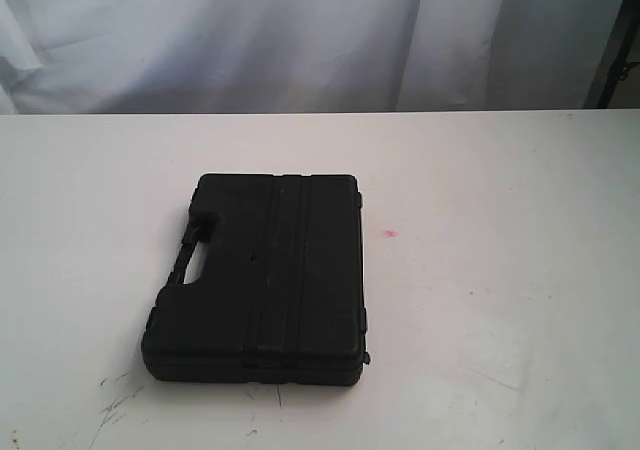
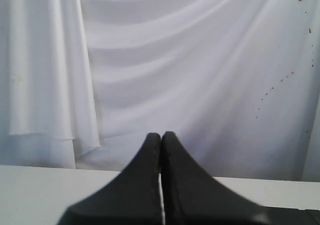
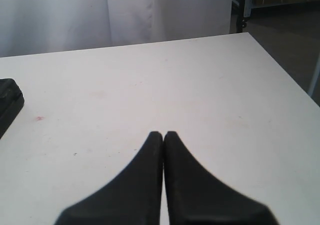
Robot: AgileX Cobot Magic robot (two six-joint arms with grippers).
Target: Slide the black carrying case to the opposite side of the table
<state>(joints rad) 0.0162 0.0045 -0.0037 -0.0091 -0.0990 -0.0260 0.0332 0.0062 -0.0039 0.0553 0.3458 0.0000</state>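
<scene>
Case (image 1: 262,275): black, hard-shelled, lying flat and shut on the tabletop. In the exterior view it sits a little toward 8 o'clock from the tabletop's middle, nearer the front edge than the back.
Handle (image 1: 190,255): a cut-out grip on the case's 9 o'clock side.
Bands (image 1: 285,270): two raised ribs cross the lid from 12 o'clock to 6 o'clock.
Tabletop (image 1: 500,270): white, flat and much wider than the case.
Red spot (image 1: 390,233): tiny, on the tabletop at about 2 o'clock from the case's middle, just beside its 3 o'clock edge.
Scuffs (image 1: 115,400): faint dark marks on the tabletop at 7 o'clock from the case.
Curtain (image 1: 300,40): white folded cloth hanging behind the tabletop at 12 o'clock.
My left tool (image 2: 161,137): narrow, its two black tips pressed together with nothing between them. It points at the curtain, with a strip of tabletop beneath it.
My right tool (image 3: 163,135): narrow too, tips together and empty. It is over bare tabletop, well apart from the case, and it does not touch the surface. One corner of the case (image 3: 7,102) shows at the rim of the right wrist view, with the red spot (image 3: 38,118) near it.
</scene>
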